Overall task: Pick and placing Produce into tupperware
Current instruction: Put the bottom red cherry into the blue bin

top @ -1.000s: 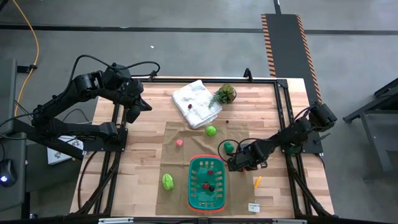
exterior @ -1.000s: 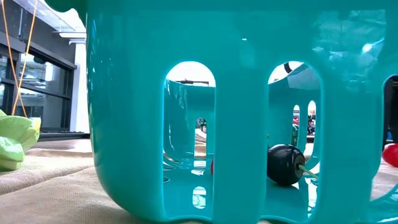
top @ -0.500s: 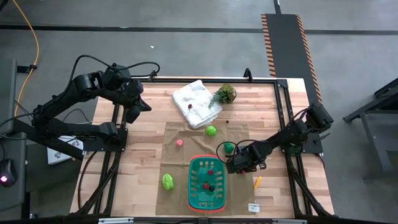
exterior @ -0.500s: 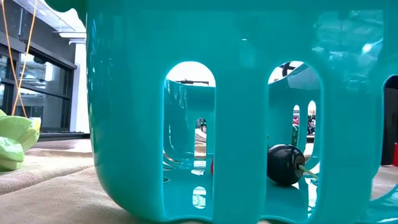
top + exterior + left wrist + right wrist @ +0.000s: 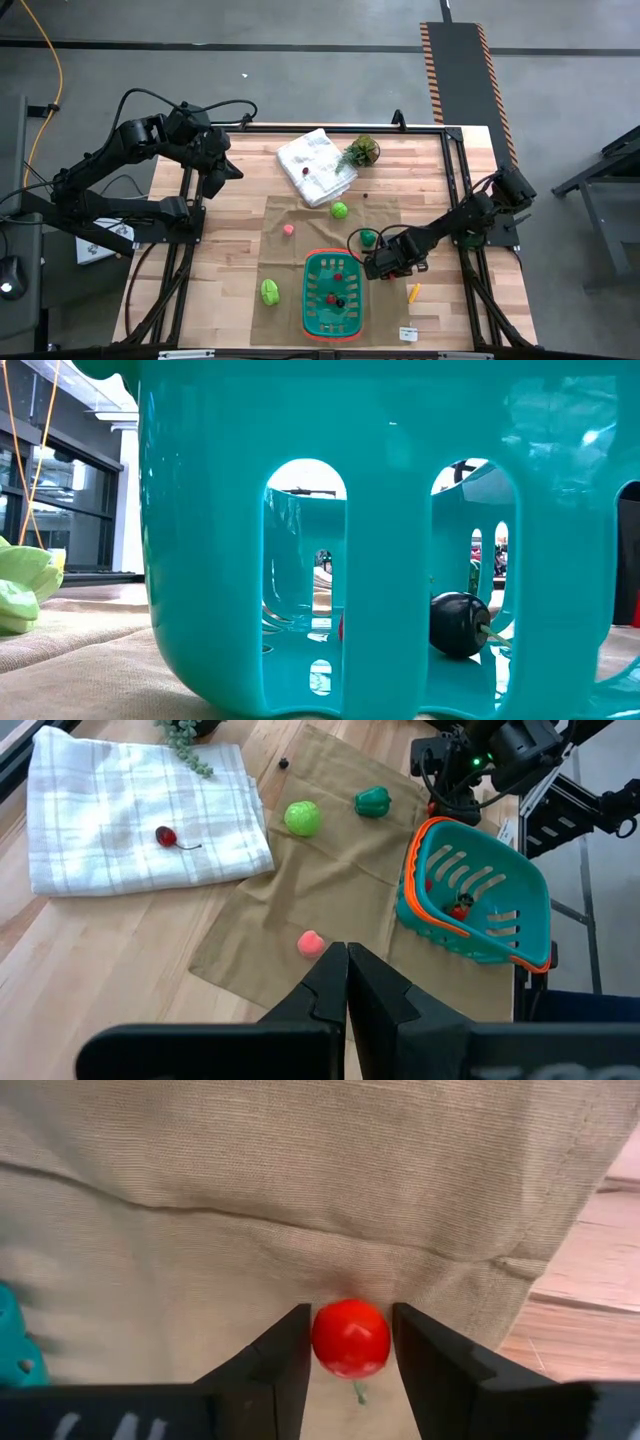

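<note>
Low view: the basket wall fills the frame and hides both arms; only a dark piece shows through its slots. High view: the right pincer is low over the tan cloth, just beside the basket's rim. Right wrist view: a red cherry sits between the fingers, clamped; its stem is half hidden. Left pincer closed, empty, above the worktop's far left edge.

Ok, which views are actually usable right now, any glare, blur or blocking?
High view: even light, sharp, nothing blocked. Low view: the basket wall fills nearly the whole picture, glossy highlights on it, room beyond washed out bright. Left wrist view: clear, the left gripper shut. Right wrist view: sharp on the red tomato between the right gripper fingers; cloth slightly soft at the edges.
</note>
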Robot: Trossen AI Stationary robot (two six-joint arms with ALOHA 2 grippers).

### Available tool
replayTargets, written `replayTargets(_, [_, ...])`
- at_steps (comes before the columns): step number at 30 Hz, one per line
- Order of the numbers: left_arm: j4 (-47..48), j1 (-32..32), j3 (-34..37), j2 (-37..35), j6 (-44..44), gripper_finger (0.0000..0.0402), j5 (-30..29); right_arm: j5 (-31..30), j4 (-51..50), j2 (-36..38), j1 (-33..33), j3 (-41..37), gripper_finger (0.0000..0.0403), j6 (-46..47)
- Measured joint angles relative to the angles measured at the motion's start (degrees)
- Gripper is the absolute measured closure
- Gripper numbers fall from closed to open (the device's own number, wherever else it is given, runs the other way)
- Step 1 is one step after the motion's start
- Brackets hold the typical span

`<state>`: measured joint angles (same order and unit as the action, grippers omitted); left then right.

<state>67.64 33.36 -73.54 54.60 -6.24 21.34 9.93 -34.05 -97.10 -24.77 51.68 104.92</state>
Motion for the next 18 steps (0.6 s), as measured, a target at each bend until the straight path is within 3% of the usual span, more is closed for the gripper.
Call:
replayTargets(8, [0.0, 0.0, 0.0, 0.0, 0.0, 0.0401, 0.0, 0.3, 0.5, 0.0, 0.0, 0.1, 0.0322, -0.9])
replayTargets(18, [-0.1, 0.0, 0.0, 0.0, 0.0, 0.0401, 0.0, -0.4, -1.5, 3.3, 0.0, 0.1, 0.031, -1.5])
